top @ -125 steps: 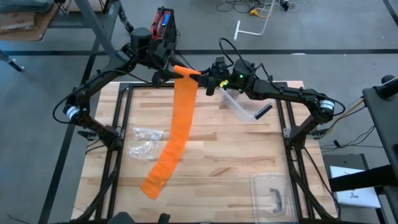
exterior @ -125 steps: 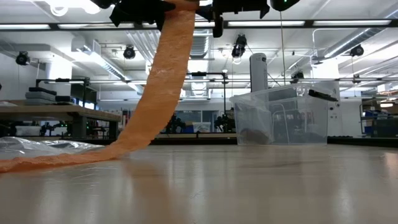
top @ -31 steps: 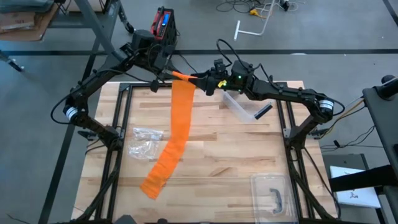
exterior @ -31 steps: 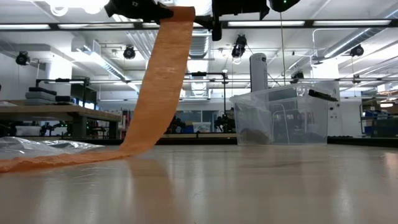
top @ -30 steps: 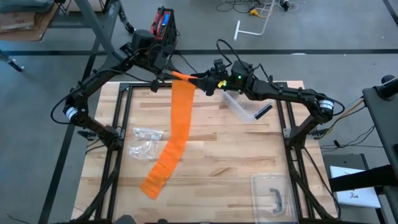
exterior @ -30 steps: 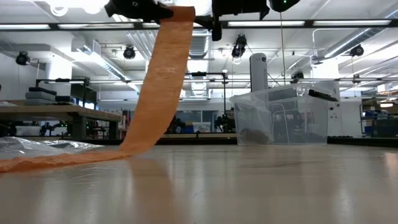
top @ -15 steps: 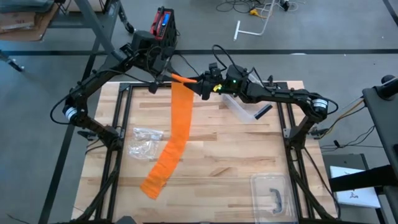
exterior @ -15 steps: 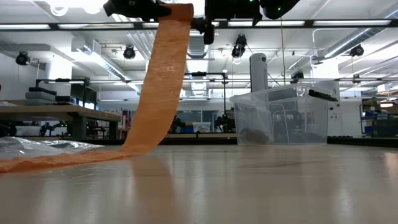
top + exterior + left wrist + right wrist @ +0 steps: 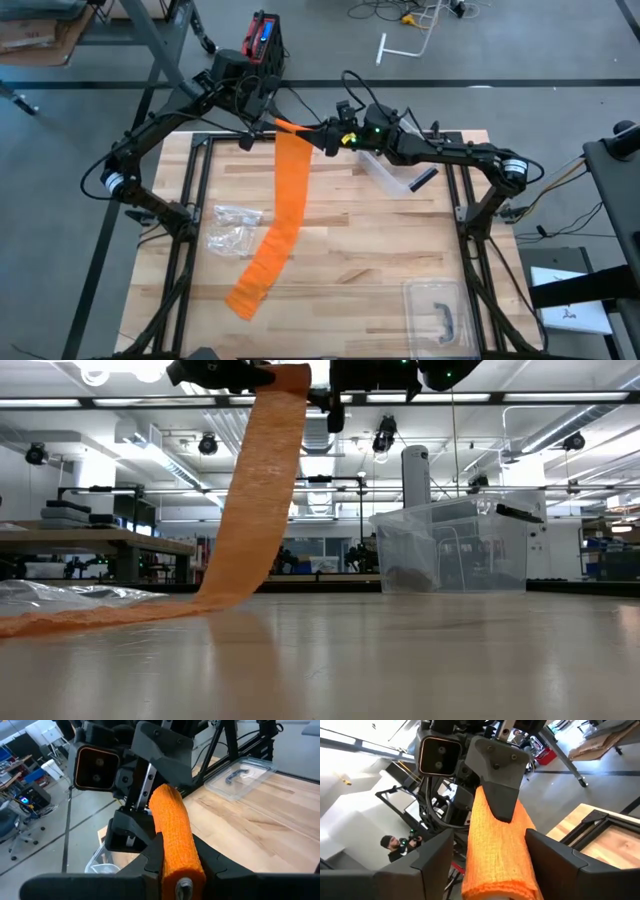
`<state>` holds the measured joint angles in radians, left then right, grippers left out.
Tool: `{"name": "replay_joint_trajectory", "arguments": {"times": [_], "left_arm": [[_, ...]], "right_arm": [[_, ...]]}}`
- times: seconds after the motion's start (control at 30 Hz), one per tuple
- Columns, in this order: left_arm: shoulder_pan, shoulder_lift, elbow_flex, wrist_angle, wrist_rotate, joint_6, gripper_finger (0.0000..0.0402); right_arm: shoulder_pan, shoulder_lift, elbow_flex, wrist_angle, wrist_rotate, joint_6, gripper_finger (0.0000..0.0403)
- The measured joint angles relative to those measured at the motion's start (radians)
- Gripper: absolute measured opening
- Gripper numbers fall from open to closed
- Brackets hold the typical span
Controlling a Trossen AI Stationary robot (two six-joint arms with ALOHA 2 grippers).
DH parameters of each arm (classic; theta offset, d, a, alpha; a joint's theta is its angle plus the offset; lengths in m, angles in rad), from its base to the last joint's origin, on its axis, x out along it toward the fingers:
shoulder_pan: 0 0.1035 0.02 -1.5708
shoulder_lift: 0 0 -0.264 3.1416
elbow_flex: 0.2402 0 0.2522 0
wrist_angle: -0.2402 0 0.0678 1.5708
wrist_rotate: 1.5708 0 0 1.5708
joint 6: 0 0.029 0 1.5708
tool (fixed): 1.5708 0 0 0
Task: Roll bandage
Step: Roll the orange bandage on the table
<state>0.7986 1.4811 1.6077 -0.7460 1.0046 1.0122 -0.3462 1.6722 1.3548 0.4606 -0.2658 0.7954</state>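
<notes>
High view: left end effector (image 9: 268, 120) clenched on orange bandage (image 9: 280, 205); right end effector (image 9: 322, 134) released, straddling its top.

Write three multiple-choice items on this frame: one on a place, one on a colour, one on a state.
1. Where does the bandage's loose end lie?
A. In the clear bin
B. On the table's near left part
C. Off the table

2. What colour is the bandage?
A. Orange
B. White
C. Blue

3. How does the left gripper stand?
A. Wide open, empty
B. Out of view
C. Shut on the bandage

Answers: 1 B, the high view shows the strip trailing down past the plastic wrapper to the table. 2 A, orange in every view. 3 C, the left wrist view shows its fingers pinching the rolled end, the right gripper straddling it.
</notes>
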Motion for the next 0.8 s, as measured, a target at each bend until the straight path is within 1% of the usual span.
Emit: {"name": "replay_joint_trajectory", "arguments": {"times": [0.1,0.2,0.37,0.43,0.5,0.6,0.7,0.8], "left_arm": [[0.0,0.0,0.0,0.001,-0.002,0.0,0.0049],[0.0,0.0,0.0,0.002,-0.024,0.0,0.0049],[-0.002,-0.001,0.0,0.002,-0.024,-0.008,0.0049],[-0.002,-0.001,0.0,0.0,-0.025,-0.049,0.0051],[-0.002,-0.002,0.0,0.0,-0.031,-0.133,0.006],[-0.002,-0.005,0.0,-0.004,-0.053,-0.294,0.0087],[-0.001,-0.006,0.0,-0.043,-0.064,-0.343,0.0132],[0.0,-0.01,0.0,-0.051,-0.067,-0.387,0.0184]], "right_arm": [[0.0,0.0,0.0,-0.004,0.0,0.016,0.0228],[0.0,0.0,0.0,-0.012,0.004,0.007,0.0216],[0.0,0.0,0.0,-0.017,0.005,-0.021,0.0184],[0.0,0.0,-0.001,-0.02,0.004,-0.032,0.0165],[0.0,0.0,-0.001,-0.021,0.004,-0.055,0.0146],[-0.006,0.0,-0.001,-0.021,0.001,-0.118,0.0118],[-0.018,0.0,-0.001,-0.023,-0.022,-0.181,0.0099],[-0.038,0.0,-0.002,-0.02,-0.095,-0.235,0.0088]]}}
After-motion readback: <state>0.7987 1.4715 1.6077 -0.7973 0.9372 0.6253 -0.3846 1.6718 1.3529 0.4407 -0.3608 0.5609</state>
